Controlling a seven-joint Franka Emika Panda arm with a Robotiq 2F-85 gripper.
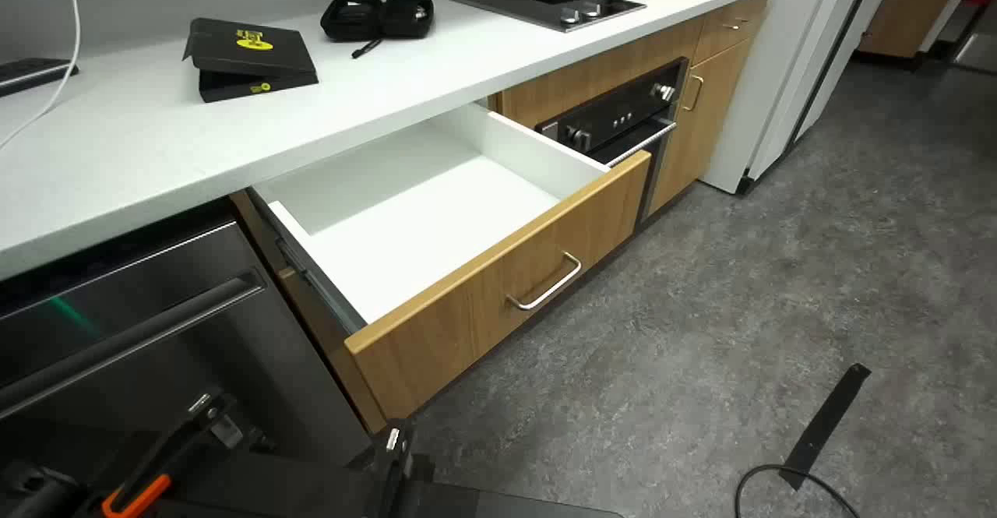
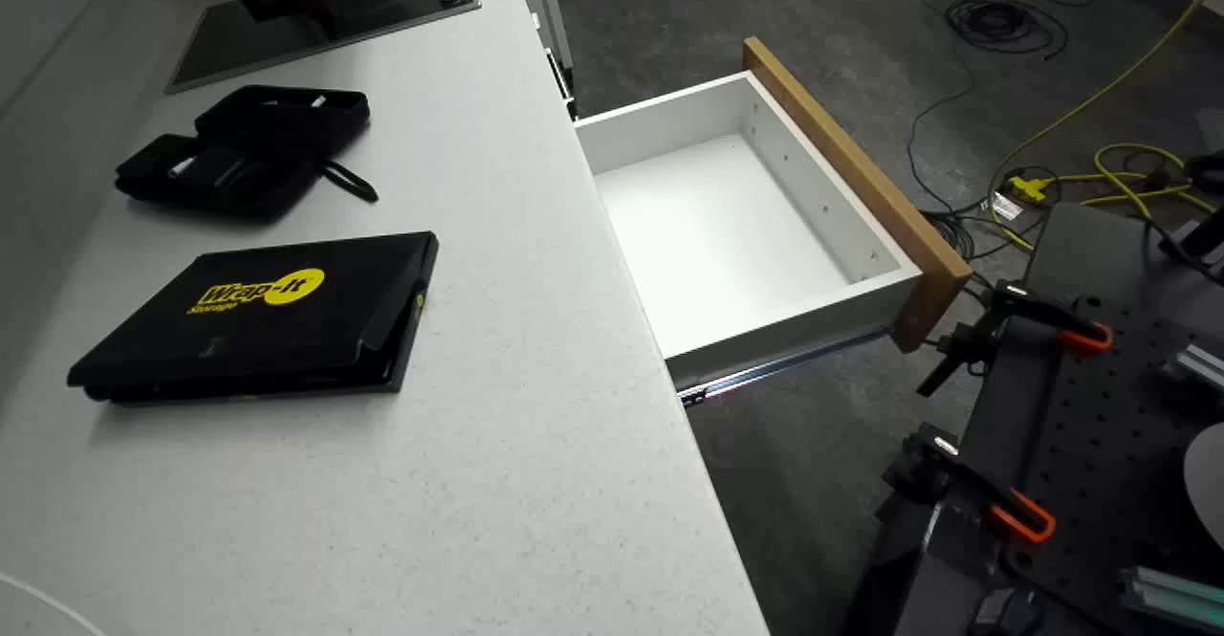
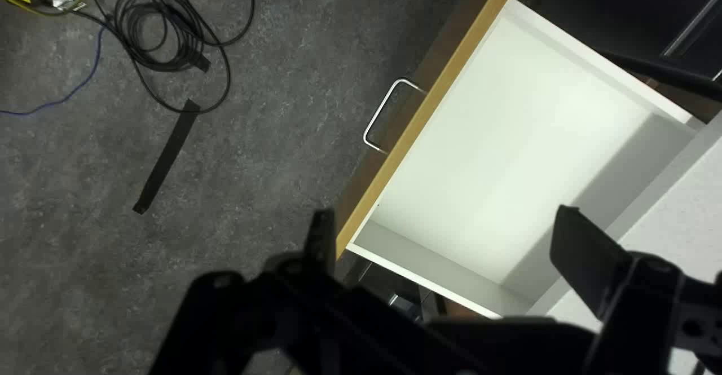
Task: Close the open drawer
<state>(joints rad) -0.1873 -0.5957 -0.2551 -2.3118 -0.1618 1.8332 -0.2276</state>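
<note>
The drawer (image 1: 475,315) is pulled well out from under the counter, and its white inner box holds nothing that I can see. Its wood front and slim silver bar handle (image 1: 549,288) face the floor area. The drawer also shows in an exterior view (image 2: 841,158), where the handle is hidden. In the wrist view the drawer (image 3: 431,101) lies below the camera, with the handle (image 3: 377,113) on its floor side. My gripper (image 3: 443,214) is open and empty, fingers wide apart over the drawer's lower end. It is out of view in both exterior views.
The white counter (image 1: 374,89) overhangs the drawer and bears a black box (image 1: 253,51), an open black case (image 1: 379,18) and a cooktop (image 1: 537,2). An oven (image 1: 623,121) and a dark metal appliance (image 1: 132,331) flank the drawer. A black base with orange clamps (image 2: 1061,426) stands nearby. Cables (image 3: 152,31) lie on the floor.
</note>
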